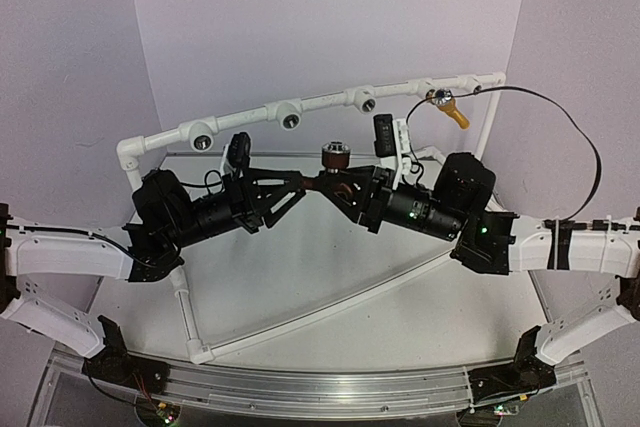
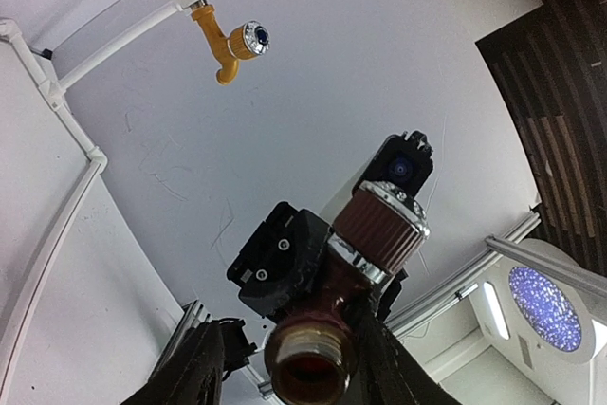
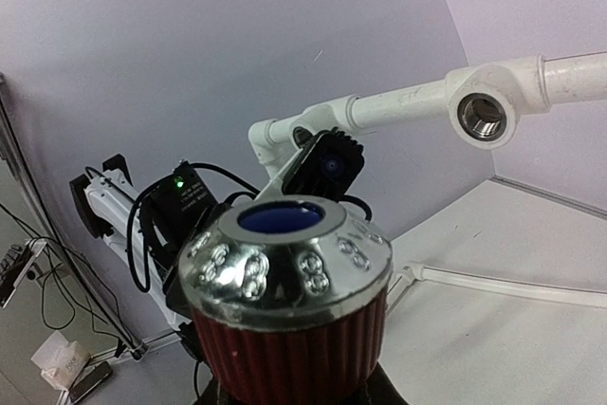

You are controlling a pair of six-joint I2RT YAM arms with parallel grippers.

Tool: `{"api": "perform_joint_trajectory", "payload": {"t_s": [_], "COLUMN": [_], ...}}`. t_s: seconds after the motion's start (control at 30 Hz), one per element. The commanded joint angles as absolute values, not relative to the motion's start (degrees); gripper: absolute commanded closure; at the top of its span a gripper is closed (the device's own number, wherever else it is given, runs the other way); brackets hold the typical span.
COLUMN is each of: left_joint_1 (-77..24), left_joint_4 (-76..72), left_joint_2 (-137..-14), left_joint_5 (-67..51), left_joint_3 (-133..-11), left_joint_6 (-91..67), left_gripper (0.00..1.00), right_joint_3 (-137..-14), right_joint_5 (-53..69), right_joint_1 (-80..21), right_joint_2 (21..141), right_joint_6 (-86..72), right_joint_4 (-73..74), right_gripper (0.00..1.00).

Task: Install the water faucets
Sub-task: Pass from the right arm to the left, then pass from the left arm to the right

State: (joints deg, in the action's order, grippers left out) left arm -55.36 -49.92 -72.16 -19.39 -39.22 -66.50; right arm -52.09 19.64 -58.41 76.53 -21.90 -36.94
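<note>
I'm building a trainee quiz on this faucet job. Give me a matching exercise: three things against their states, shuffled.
Things
1. dark red faucet
2. yellow faucet
3. pipe socket

States
A. empty, metal thread showing
B. screwed onto the pipe
C. in mid-air, not yet fitted

Pairs: 1-C, 2-B, 3-A
</note>
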Motion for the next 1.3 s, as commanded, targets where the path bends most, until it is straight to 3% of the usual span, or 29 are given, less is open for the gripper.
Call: {"api": "perform_joint_trajectory", "payload": {"t_s": [0.0, 0.1, 0.17, 0.47, 0.5, 0.57, 0.63, 0.83, 0.93, 1.0, 1.03, 1.07, 1.17, 1.2, 1.27], "left_joint_1": [-54.5, -54.5, -54.5, -54.5, -54.5, -54.5, -54.5, -54.5, -54.5, -54.5, -54.5, -54.5, -54.5, -54.5, -54.5], "left_joint_4": [-51.0, -50.9, -50.9, -50.8, -50.9, -50.9, -50.8, -50.8, -50.9, -50.8, -50.8, -50.8, -50.6, -50.1, -48.7], "left_joint_2": [-71.2, -71.2, -71.4, -71.2, -71.1, -70.8, -70.6, -70.3, -70.2, -70.1, -70.0, -69.9, -69.5, -69.1, -67.9], "left_joint_5": [-20.7, -21.1, -21.3, -21.2, -21.1, -20.9, -20.9, -21.3, -21.8, -22.0, -22.0, -22.0, -21.8, -21.4, -20.5], "left_joint_3": [-40.3, -40.5, -40.5, -40.3, -40.3, -40.0, -39.8, -39.7, -39.6, -39.5, -39.5, -39.4, -39.1, -38.9, -38.2], "left_joint_6": [-66.0, -65.4, -65.3, -65.4, -65.4, -65.3, -65.3, -65.0, -65.0, -64.9, -64.9, -64.9, -64.6, -64.4, -63.1], "left_gripper": [0.62, 0.91, 0.99, 1.0, 1.0, 1.0, 1.0, 1.0, 1.0, 1.0, 1.0, 1.0, 0.98, 0.91, 0.69], "right_joint_3": [-55.6, -55.8, -56.1, -60.3, -60.3, -59.9, -60.2, -61.3, -62.4, -63.0, -63.3, -63.4, -63.0, -62.7, -61.1], "right_joint_5": [23.9, 24.3, 24.1, 23.9, 24.5, 24.2, 24.7, 25.3, 24.7, 23.7, 23.0, 22.7, 21.0, 19.9, 17.1], "right_joint_1": [-58.5, -58.5, -58.5, -58.5, -58.5, -58.5, -58.5, -58.5, -58.5, -58.5, -58.5, -58.5, -58.5, -58.4, -58.5], "right_joint_2": [76.4, 76.2, 76.2, 78.1, 78.1, 78.0, 78.5, 79.9, 80.8, 81.1, 81.1, 81.0, 80.2, 79.6, 77.8], "right_joint_6": [-23.1, -22.8, -22.6, -19.4, -19.0, -19.2, -19.3, -19.6, -19.7, -19.5, -19.4, -19.4, -18.8, -18.3, -17.0], "right_joint_4": [-37.7, -35.6, -33.5, -26.3, -26.5, -27.6, -28.2, -28.8, -28.6, -28.3, -28.3, -28.4, -28.5, -28.0, -27.1], "right_gripper": [1.0, 1.0, 0.95, 0.41, 0.42, 0.55, 0.6, 0.55, 0.47, 0.75, 0.95, 1.0, 1.0, 1.0, 1.0]}}
